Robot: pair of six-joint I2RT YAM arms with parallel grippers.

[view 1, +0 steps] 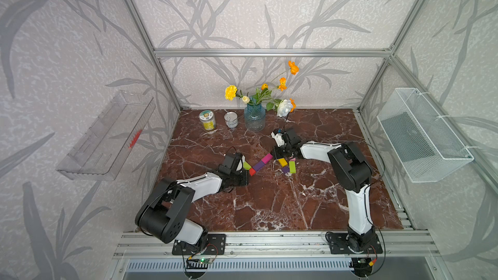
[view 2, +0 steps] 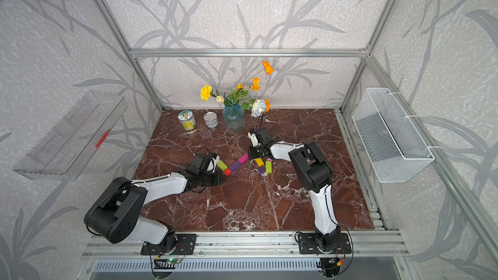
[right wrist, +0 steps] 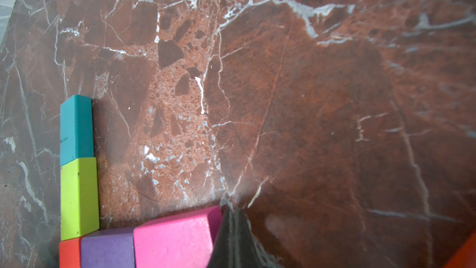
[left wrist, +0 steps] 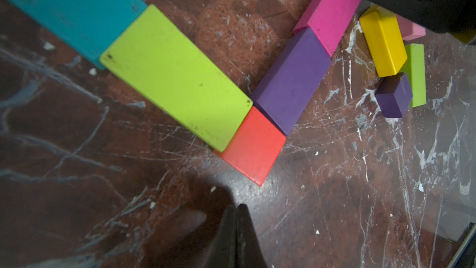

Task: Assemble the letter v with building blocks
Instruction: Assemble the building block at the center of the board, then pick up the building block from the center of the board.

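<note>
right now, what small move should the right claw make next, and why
Probably lift the shut right claw straight up, clear of the end of the magenta rectangular block, without dragging it. The V looks complete: the teal bar and lime green bar form one arm, the purple bar and magenta the other, meeting at the red block.

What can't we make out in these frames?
Teal block: under the left arm in both top views; cut off by the edge in the left wrist view.
Right gripper: shut; the right wrist view doesn't settle whether it touches the magenta block.
Pink block: left wrist view, its middle behind the right gripper.
Label on the yellow can: too small to read in both top views.
</note>
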